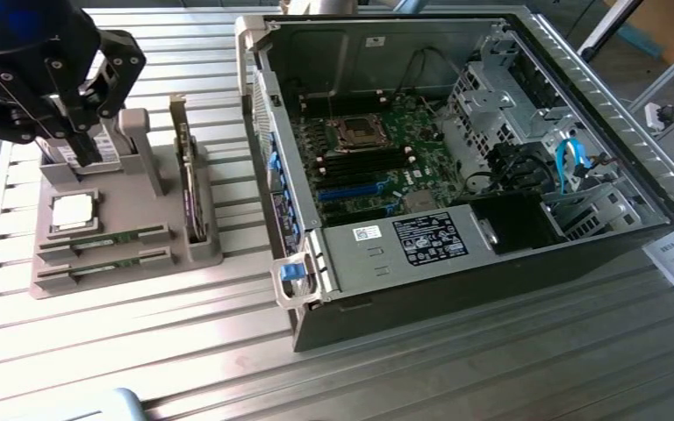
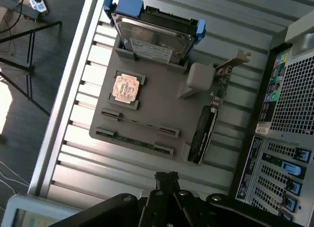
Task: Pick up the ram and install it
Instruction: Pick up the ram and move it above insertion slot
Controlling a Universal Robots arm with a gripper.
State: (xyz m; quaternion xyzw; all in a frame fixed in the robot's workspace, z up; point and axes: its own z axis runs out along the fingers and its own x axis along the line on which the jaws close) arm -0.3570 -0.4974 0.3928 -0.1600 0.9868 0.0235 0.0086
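Green ram (image 1: 109, 262) sits flat in a slot of the grey holder (image 1: 132, 210), beside the open PC case (image 1: 349, 53).
Gripper (image 1: 80, 156) hangs over the holder, fingers pinched narrow, holding nothing.

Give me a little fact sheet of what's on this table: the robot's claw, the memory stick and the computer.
gripper: shut, holding nothing, hovers over the gray holder
ram: lying in the gray holder, not picked up
other parts in holder: hard drive, processor, expansion card
computer case: open, motherboard exposed, on the exterior view's right of the holder
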